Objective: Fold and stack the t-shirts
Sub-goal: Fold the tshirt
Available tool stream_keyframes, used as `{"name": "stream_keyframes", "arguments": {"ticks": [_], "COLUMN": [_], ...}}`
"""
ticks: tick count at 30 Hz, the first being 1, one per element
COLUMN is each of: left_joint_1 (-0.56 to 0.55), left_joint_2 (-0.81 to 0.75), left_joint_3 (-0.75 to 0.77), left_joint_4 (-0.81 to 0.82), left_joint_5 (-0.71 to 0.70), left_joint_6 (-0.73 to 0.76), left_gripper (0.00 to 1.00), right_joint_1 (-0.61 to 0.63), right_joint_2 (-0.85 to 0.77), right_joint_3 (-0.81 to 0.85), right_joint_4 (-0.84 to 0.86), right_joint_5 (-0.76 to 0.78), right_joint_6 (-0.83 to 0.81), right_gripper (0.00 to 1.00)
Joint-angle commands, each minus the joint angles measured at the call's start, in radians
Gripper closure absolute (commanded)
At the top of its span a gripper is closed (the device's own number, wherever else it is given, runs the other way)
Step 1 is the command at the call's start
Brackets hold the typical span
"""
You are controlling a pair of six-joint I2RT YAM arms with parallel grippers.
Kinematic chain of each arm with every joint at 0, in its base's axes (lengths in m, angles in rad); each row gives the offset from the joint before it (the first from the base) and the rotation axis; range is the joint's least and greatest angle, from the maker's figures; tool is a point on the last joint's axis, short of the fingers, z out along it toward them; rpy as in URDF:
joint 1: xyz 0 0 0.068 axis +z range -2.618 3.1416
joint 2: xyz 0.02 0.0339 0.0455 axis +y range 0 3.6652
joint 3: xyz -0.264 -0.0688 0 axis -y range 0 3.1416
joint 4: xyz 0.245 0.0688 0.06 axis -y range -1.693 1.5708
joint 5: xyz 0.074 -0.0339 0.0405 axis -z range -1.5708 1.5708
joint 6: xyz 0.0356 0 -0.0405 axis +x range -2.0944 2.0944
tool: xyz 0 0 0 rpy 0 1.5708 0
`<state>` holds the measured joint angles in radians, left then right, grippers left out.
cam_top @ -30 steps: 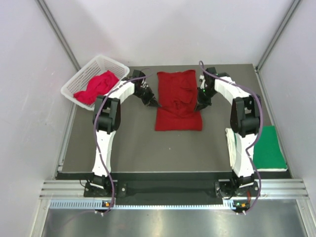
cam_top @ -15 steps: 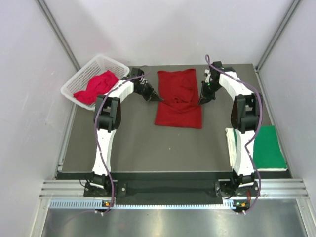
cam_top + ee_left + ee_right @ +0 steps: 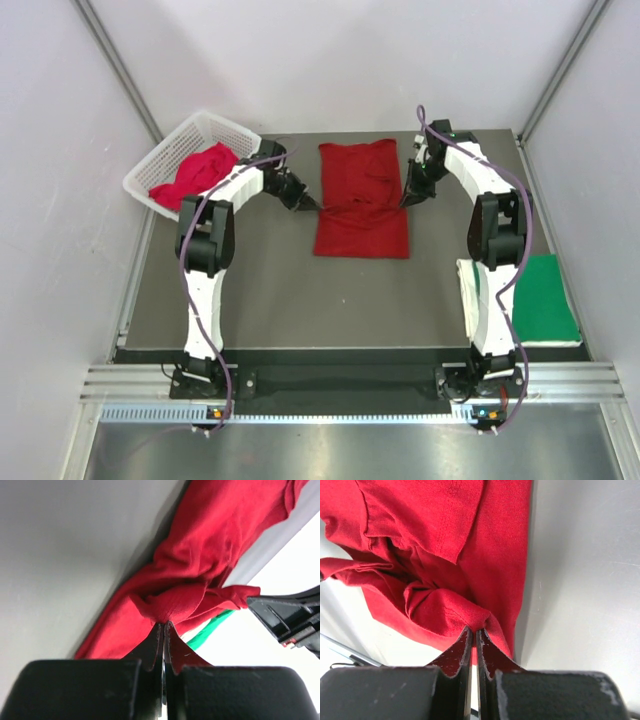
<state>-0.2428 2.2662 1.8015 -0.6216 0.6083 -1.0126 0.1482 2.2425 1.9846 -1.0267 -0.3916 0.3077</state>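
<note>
One dark red t-shirt [image 3: 362, 200]: partly folded, bunched mid-length, lying at centre of table [image 3: 260, 290]. Pinched at left edge by closed left gripper [image 3: 308, 204], at right edge by closed right gripper [image 3: 406, 200]. One pinkish red t-shirt [image 3: 195, 172], crumpled in white basket [image 3: 160, 158]. One green t-shirt [image 3: 545, 300], partly hidden behind right arm [image 3: 490, 290].

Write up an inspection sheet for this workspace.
Surface: dark grey table, matte.
Job's things: dark red t-shirt mid-table, partly folded; pinkish red t-shirt heaped in the basket; green t-shirt folded at the right edge.
Clutter: white lattice basket at the far left corner.
Grippers: left gripper and right gripper both shut, pinching the dark red t-shirt's opposite side edges.
Cables: left purple cable and right purple cable run along the arms, off the cloth.
Surroundings: white walls, metal frame post.
</note>
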Motion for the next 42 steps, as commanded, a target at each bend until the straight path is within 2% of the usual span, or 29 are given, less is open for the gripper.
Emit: {"name": "stream_keyframes", "arguments": {"ticks": [1,5,13,27,33,40,42], "left_joint_1": [0.007,0.007,0.008,0.033,0.034,0.036,0.036], "left_joint_2": [-0.108,-0.08,-0.002,0.062,0.098,0.125,0.133], "left_joint_3": [-0.048,-0.027,0.044,0.113,0.121,0.139,0.139], "left_joint_4": [0.132,0.258,0.324,0.31,0.365,0.355,0.349], "left_joint_5": [-0.027,0.021,0.004,-0.1,-0.091,-0.104,-0.104], "left_joint_6": [-0.047,-0.11,-0.168,-0.144,-0.172,-0.175,-0.175], "left_gripper": [1.0,1.0,1.0,1.0,1.0,1.0,1.0], "right_joint_1": [-0.009,-0.01,-0.018,-0.055,-0.058,-0.058,-0.058], "right_joint_2": [-0.037,-0.018,0.029,0.108,0.137,0.154,0.172], "right_joint_3": [0.037,0.054,0.152,0.197,0.214,0.217,0.23], "right_joint_4": [-0.001,0.014,0.033,0.142,0.185,0.257,0.258], "right_joint_5": [-0.001,-0.004,-0.01,-0.042,-0.079,-0.098,-0.104], "right_joint_6": [0.004,0.011,0.022,0.028,0.039,0.08,0.09], "right_gripper": [1.0,1.0,1.0,1.0,1.0,1.0,0.95]}}
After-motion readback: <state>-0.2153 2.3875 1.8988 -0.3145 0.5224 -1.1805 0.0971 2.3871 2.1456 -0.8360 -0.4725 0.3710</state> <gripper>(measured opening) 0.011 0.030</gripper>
